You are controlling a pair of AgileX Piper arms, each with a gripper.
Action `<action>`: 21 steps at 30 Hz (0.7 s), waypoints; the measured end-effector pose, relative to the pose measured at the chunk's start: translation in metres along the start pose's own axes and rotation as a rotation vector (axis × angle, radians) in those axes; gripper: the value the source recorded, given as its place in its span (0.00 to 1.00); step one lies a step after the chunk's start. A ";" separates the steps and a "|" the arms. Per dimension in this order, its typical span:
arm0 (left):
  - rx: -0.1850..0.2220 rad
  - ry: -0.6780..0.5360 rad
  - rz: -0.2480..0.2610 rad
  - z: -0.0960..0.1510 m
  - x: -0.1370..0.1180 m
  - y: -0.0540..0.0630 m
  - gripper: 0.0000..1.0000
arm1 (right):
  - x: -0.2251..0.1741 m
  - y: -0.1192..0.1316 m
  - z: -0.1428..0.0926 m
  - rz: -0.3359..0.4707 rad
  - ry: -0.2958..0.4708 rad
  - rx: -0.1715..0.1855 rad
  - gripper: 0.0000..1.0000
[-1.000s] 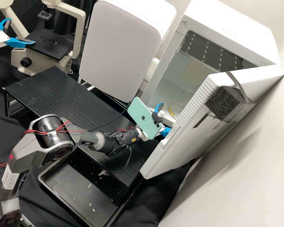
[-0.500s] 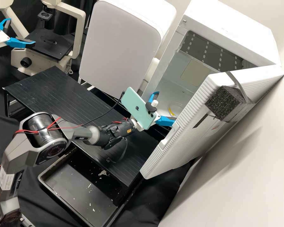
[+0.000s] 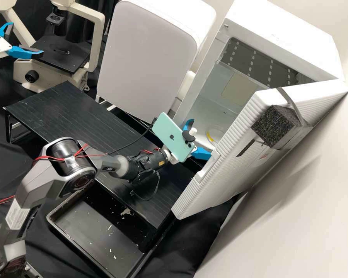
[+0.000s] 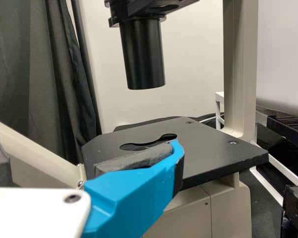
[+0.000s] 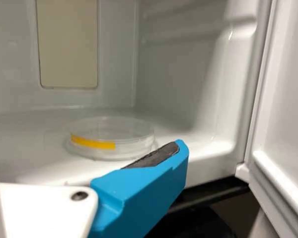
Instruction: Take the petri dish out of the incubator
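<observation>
The right claw [image 3: 201,138] is at the mouth of the incubator [image 3: 278,34], its two blue fingers wide apart with no dish pinched in them, I guess so the round dish can fit in the gap; the petri dish [image 5: 111,136] lies flat on the floor inside, a bit farther in, with its yellow strip [image 5: 93,143] facing out; the claw may need to go deeper and then squeeze gently, as the thin, slick side could slip or the lid could lift off; the door [image 3: 220,166] stands open, near and to the right, which lets the arm in, but a bump looks easy there; far to the left, the left claw [image 3: 26,38] has its fingers apart by the microscope [image 3: 62,58], perhaps waiting its turn.
</observation>
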 end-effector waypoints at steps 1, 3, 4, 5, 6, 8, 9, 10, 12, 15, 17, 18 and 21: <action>0.000 0.000 0.000 0.000 0.000 0.000 1.00 | 0.002 -0.001 0.001 0.000 -0.002 0.001 1.00; 0.000 0.000 0.000 0.000 0.000 0.000 1.00 | 0.006 -0.003 0.002 0.003 0.002 0.001 1.00; 0.000 0.000 0.000 0.000 0.000 0.000 1.00 | 0.009 -0.002 0.003 0.008 0.003 0.001 1.00; 0.000 0.000 0.000 0.000 0.000 0.000 1.00 | 0.013 -0.002 0.006 0.014 0.001 0.000 1.00; 0.000 0.000 0.000 0.000 0.000 0.000 1.00 | 0.015 -0.001 0.006 0.018 0.004 0.000 1.00; 0.000 0.000 0.000 0.000 0.000 0.000 1.00 | 0.020 0.000 0.010 0.029 0.001 -0.001 1.00; 0.000 0.000 0.000 0.000 0.000 0.000 1.00 | 0.023 0.001 0.011 0.033 0.002 -0.001 1.00; 0.000 0.000 0.000 0.000 0.000 0.000 1.00 | 0.025 0.001 0.012 0.035 0.000 -0.001 1.00; 0.000 0.000 0.000 0.000 0.000 0.000 1.00 | 0.029 0.002 0.016 0.040 -0.003 -0.003 1.00; 0.000 0.000 0.000 0.000 0.000 0.000 1.00 | 0.035 0.001 0.019 0.026 -0.005 0.013 1.00; 0.000 0.000 0.000 0.000 0.000 0.000 1.00 | 0.037 -0.001 0.021 0.005 -0.003 0.019 1.00; 0.000 0.000 0.000 0.000 0.000 0.000 1.00 | 0.038 -0.002 0.023 -0.017 -0.002 0.038 1.00; 0.000 0.000 0.000 0.000 0.000 0.000 1.00 | 0.041 -0.002 0.023 -0.062 0.034 0.095 1.00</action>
